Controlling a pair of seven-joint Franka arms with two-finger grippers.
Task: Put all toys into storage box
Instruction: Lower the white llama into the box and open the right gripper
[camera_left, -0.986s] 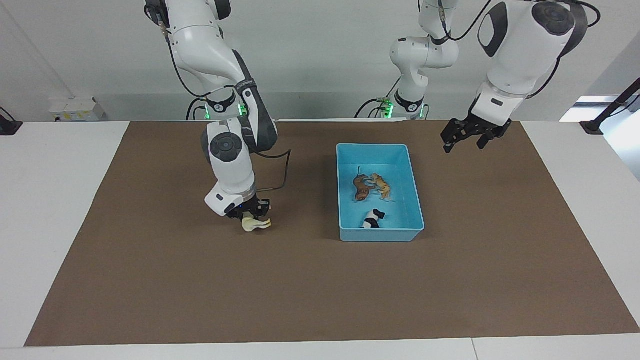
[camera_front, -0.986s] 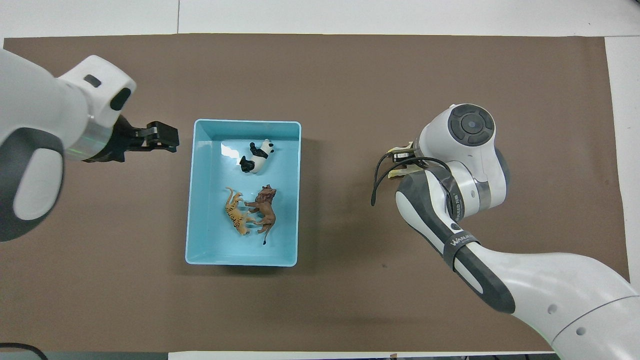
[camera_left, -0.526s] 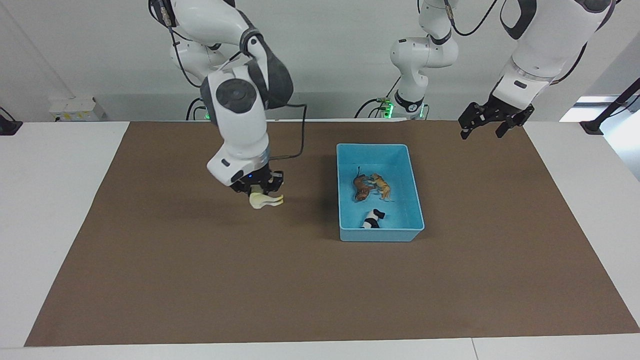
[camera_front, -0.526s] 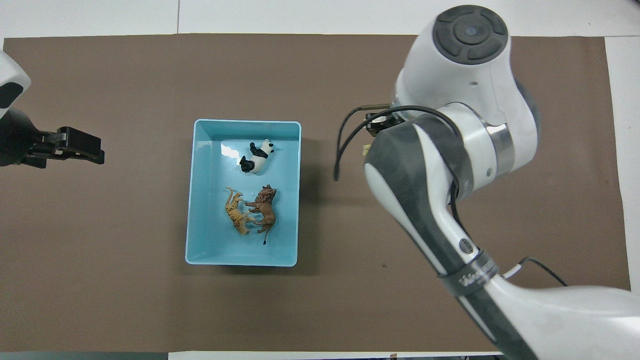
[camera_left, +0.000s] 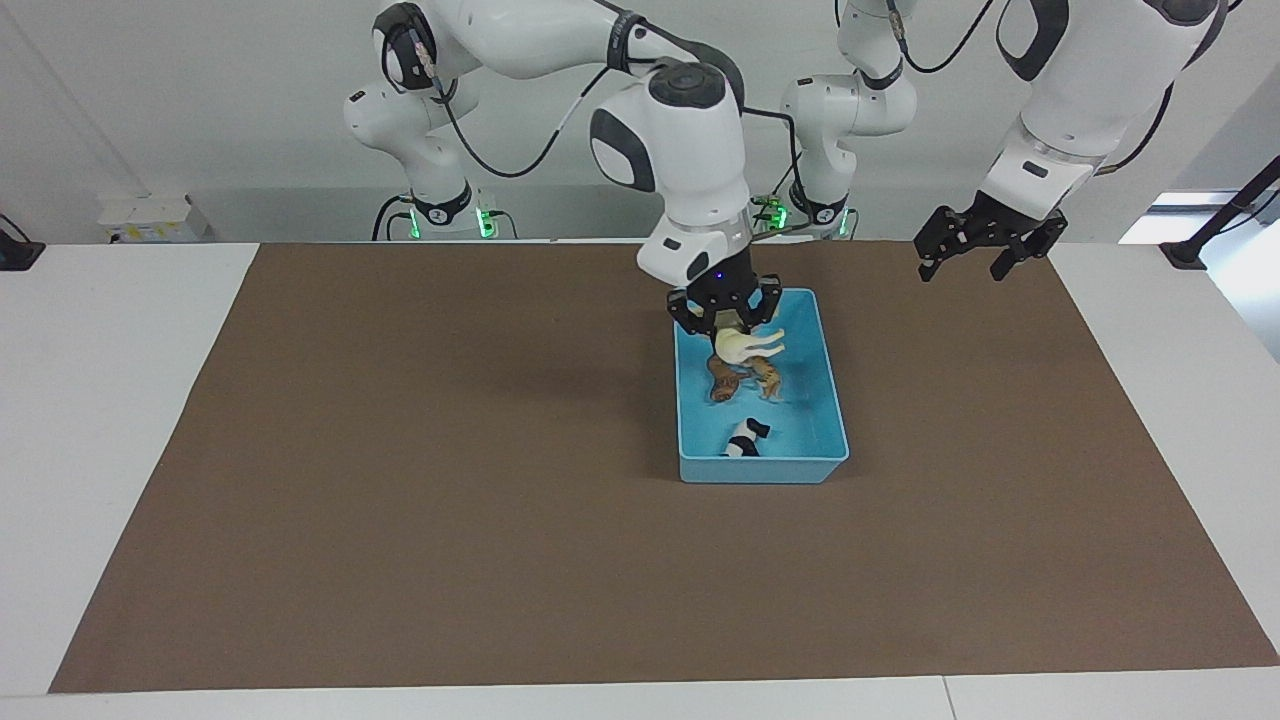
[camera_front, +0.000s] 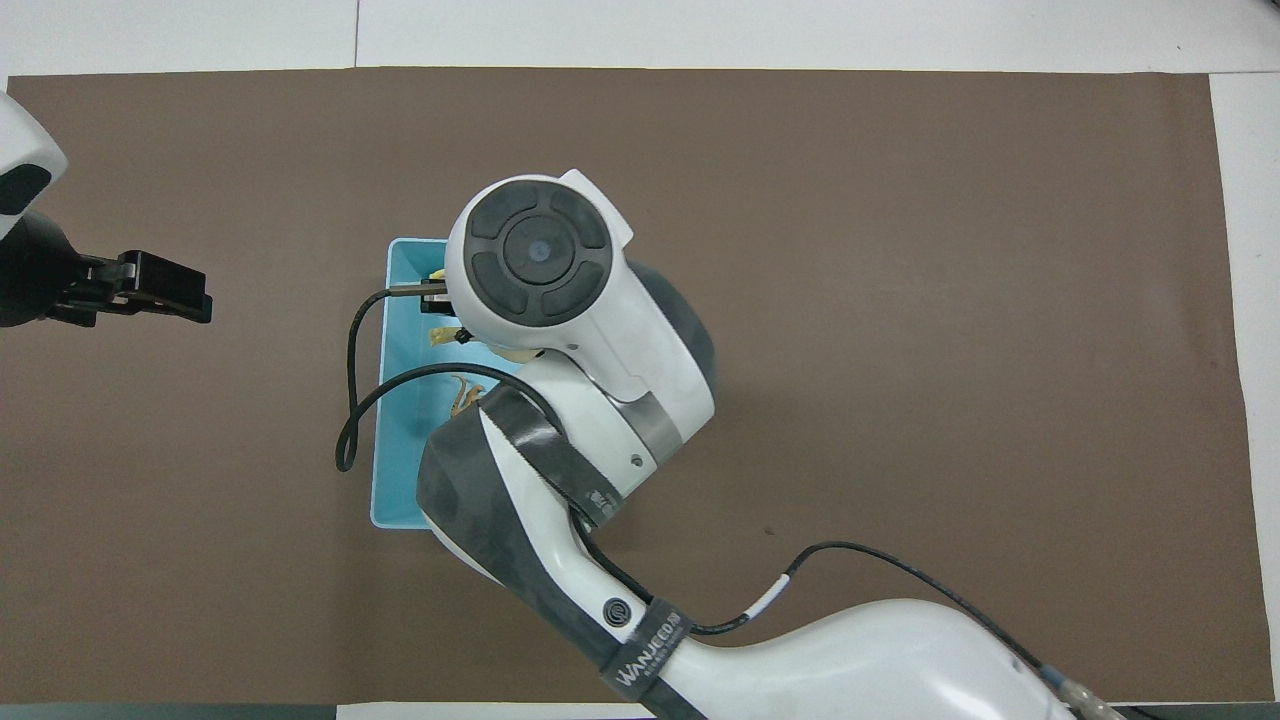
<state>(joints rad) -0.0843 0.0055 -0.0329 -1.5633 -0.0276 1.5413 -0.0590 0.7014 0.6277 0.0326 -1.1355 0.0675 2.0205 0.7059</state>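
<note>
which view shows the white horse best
The facing view: the white horse hangs in full sight from the right gripper above the storage box. In the overhead view the arm hides all but a cream sliver.

Cream horse (camera_left: 745, 343) hangs over blue storage box (camera_left: 826, 395) holding lion (camera_left: 722, 384), tiger (camera_left: 767, 377), panda (camera_left: 745, 439).

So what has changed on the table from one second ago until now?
The right gripper, shut on the cream horse, lifted it off the brown mat and carried it over the blue box. The left gripper rose and drew back, open, empty. The lion, tiger and panda stayed in the box.
</note>
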